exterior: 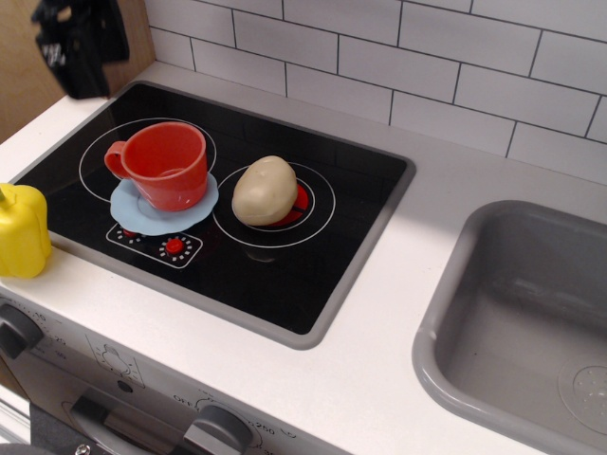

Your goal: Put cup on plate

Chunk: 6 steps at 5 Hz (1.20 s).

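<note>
Cup (167, 165) on plate (161, 207): light, stiff, slick plastic; grip by handle or rim; gripper (83, 52) empty, opening unclear

Red cup (163, 163) sits upright on blue plate (161, 205); claw (81, 47) hangs apart, upper left.

White counter (398, 313) carries a black hob (285, 256), grey sink (517, 322) and yellow pepper (21, 232)

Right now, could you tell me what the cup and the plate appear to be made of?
The cup looks like moulded plastic: even red-orange colour, soft sheen, thick rounded rim. The plate beneath it also seems plastic: flat light blue, matte, with a wavy moulded edge. Neither can be confirmed by look alone.
</note>
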Each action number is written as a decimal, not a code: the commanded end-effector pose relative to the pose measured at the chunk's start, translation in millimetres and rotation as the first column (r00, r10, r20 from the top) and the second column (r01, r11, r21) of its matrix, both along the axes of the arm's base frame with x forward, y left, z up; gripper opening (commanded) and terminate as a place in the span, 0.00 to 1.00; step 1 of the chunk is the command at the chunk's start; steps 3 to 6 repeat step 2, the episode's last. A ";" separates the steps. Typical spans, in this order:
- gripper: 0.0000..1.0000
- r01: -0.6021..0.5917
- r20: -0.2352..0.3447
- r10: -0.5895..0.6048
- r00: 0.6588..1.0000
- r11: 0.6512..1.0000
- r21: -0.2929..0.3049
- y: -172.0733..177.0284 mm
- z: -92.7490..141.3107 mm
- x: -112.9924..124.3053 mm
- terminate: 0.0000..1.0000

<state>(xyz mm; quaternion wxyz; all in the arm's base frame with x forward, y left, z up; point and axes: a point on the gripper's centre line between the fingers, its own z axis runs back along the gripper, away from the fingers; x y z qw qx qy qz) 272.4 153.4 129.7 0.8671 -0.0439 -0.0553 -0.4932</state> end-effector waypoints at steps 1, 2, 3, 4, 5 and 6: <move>1.00 0.001 0.035 -0.002 0.999 1.000 0.019 -1.2 15.6 8.1 0.00; 1.00 0.001 0.035 -0.002 0.999 1.000 0.019 -1.2 15.6 8.1 1.00; 1.00 0.001 0.035 -0.002 0.999 1.000 0.019 -1.2 15.6 8.1 1.00; 1.00 0.001 0.035 -0.002 0.999 1.000 0.019 -1.2 15.6 8.1 1.00; 1.00 0.001 0.035 -0.002 0.999 1.000 0.019 -1.2 15.6 8.1 1.00; 1.00 0.001 0.035 -0.002 0.999 1.000 0.019 -1.2 15.6 8.1 1.00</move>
